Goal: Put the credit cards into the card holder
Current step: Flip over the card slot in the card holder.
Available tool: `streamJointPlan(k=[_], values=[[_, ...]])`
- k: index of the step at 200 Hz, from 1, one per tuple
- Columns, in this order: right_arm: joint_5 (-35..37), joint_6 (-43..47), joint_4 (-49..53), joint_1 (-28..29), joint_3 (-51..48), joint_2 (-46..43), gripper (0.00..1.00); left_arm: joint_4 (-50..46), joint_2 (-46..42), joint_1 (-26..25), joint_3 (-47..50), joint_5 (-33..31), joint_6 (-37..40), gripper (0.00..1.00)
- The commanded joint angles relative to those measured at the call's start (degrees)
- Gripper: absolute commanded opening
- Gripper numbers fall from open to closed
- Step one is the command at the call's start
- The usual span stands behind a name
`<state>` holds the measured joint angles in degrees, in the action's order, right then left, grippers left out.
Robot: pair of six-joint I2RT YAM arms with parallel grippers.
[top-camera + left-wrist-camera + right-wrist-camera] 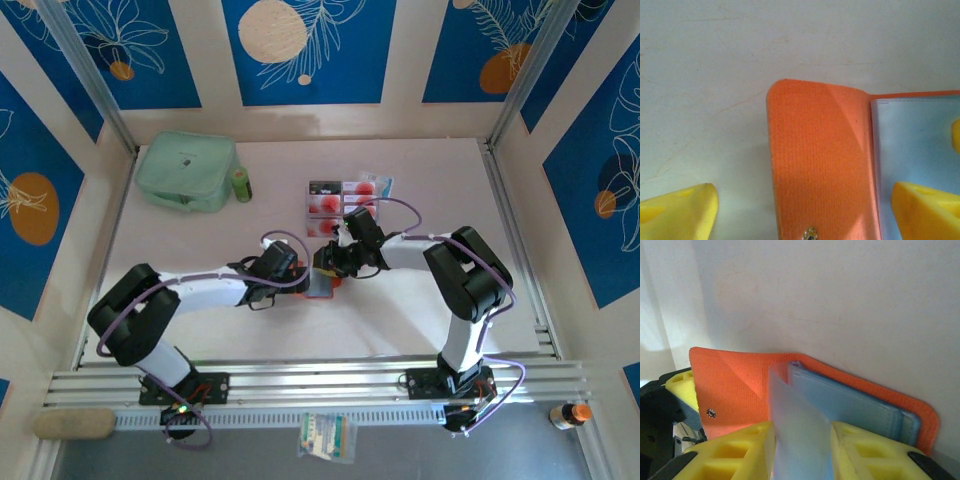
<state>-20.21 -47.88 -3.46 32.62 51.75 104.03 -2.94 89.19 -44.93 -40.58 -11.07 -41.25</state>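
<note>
right fingers [740, 450] part open around a blue sleeve [800, 435] of the open orange card holder [735, 385], left fingers [680, 210] wide apart.

The white left arm [200, 282] is folded at its black elbow, and its forearm stretches low to the right, toward the middle. The left claw [303, 278] points down, with its yellow foam fingers [680, 212] spread wide apart. The white right arm [440, 250] bends at its own black elbow and reaches to the left, so the two wrists nearly meet. The right claw [801, 432] has its yellow fingers [735, 452] part open on both sides of a thin, pale blue see-through plastic sleeve [790, 390].
</note>
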Motion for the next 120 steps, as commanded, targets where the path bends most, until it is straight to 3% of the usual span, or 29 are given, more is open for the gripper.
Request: streamJointPlan(k=[1, 22, 73, 120], values=[[-2.99, -0.72, 0.93, 0.53, 1.31, -2.11, 0.34, -0.36, -2.49, -0.38, 0.86, 1.62, -0.58, 0.93], [-2.91, -1.14, 1.97, 1.17, 1.98, -3.53, 0.36, -2.15, -6.31, -0.33, 0.71, -0.31, -0.45, 1.0], [-1.6, -3.25, 3.2, 3.03, 3.43, -5.1, 0.5, -7.38, -17.23, 1.02, 2.13, -5.49, 0.24, 1.0], [-0.03, -4.41, 4.37, 5.54, 7.83, -2.0, 0.52, -8.1, -25.51, 3.74, 5.54, -6.36, 0.29, 1.0]])
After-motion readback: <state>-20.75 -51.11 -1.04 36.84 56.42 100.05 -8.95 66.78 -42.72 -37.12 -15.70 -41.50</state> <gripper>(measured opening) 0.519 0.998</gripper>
